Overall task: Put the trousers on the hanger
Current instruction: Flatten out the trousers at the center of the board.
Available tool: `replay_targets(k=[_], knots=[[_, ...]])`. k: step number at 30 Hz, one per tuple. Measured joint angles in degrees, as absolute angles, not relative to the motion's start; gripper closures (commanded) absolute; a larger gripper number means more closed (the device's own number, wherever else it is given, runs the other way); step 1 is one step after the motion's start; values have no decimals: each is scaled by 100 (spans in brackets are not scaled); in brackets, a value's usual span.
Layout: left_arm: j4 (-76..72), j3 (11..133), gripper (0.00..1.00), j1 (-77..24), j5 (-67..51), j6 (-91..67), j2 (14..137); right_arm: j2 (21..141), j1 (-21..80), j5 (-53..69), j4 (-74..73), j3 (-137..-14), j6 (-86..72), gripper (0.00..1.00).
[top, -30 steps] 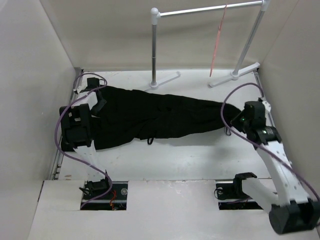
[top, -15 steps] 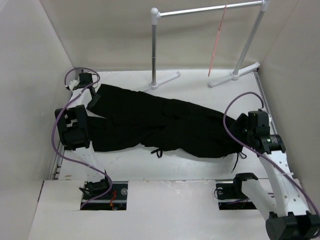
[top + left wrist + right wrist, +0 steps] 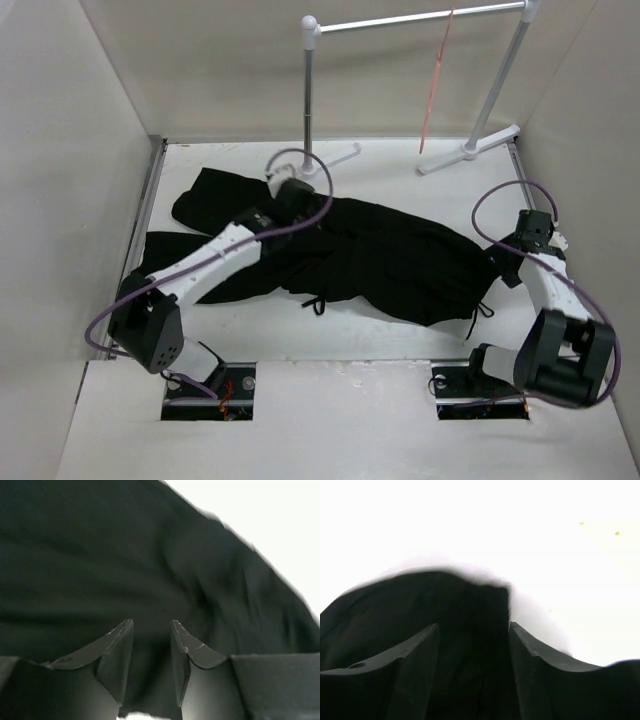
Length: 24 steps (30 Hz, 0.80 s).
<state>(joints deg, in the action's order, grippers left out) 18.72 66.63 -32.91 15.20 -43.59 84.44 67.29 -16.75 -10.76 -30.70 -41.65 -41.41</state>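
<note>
The black trousers (image 3: 390,255) lie flat across the table, one end at the far left and the other at the right. My left gripper (image 3: 290,200) hovers over their middle. In the left wrist view it (image 3: 152,622) shows a narrow gap between the jaws, with dark fabric (image 3: 100,555) beyond them. My right gripper (image 3: 503,265) is at the trousers' right end. There its jaws (image 3: 473,625) stand wide apart astride the cloth edge (image 3: 420,610). The pink hanger (image 3: 435,85) hangs on the rail (image 3: 415,18) at the back.
The rail's left post (image 3: 309,100) and its white feet (image 3: 335,157) (image 3: 470,148) stand on the table's far side, close to my left gripper. Beige walls close in the left, right and back. Purple cables loop off both arms.
My left arm has swung from the trousers' far-left end to their middle. My right gripper pulled the right end nearer, then opened and let it go.
</note>
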Motion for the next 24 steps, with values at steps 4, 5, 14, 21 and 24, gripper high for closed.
replay_targets(k=[4, 5, 14, 21, 24], knots=[[1861, 6331, 55, -4541, 1249, -4298, 8272, 7701, -2023, -1079, -2668, -4230, -4163, 35], [1861, 6307, 54, -4685, 1184, -4265, 8272, 7854, -2056, -1079, -2585, -4233, -4185, 36], [1546, 6410, 40, -5658, 381, -3887, 8892, 8521, -2060, -917, -1997, -4504, -4464, 90], [1474, 6746, 42, -6160, 176, -3706, 9878, 8110, -2036, -958, -1780, -5094, -4458, 90], [1487, 6923, 49, -6163, 200, -3710, 10248, 8141, -1938, -1037, -1474, -5787, -4418, 85]])
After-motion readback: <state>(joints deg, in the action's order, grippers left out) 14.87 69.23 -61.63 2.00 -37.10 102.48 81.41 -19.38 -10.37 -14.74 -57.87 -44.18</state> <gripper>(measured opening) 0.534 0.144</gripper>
